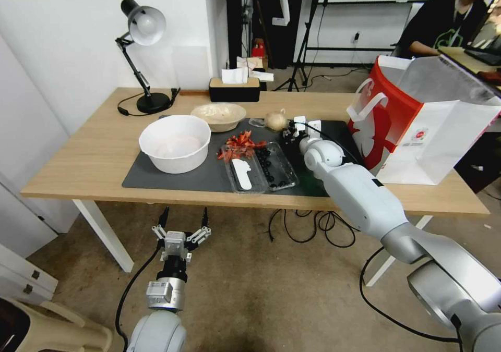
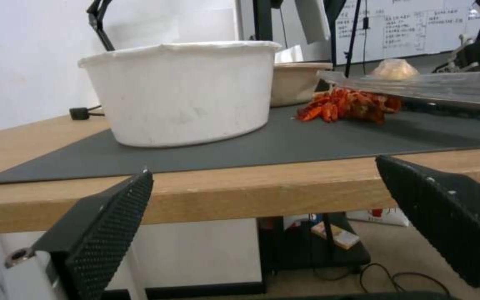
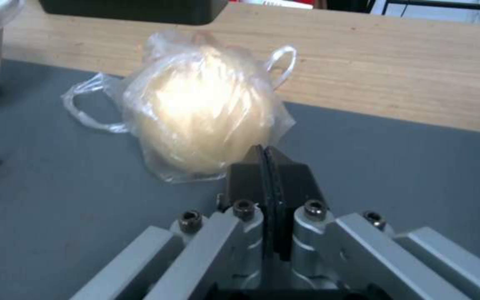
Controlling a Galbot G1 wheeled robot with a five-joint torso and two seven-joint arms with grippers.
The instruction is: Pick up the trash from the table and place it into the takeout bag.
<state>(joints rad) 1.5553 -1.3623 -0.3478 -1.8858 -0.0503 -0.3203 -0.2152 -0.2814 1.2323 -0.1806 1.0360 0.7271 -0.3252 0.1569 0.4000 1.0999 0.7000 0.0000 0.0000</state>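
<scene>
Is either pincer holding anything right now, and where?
Nothing. The right pincer is shut and empty beside the clear bag with beige lump; the left pincer is open in front of the table.

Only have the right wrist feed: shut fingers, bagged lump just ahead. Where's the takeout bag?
Observer: The takeout bag stands upright at the table's right end, right of the right gripper.
Operator: Left arm?
Observer: The left gripper is open just in front of the table's front edge, facing the large white bowl.
Operator: Other trash on the table?
Observer: A shallow beige bowl sits behind that white bowl.
</scene>
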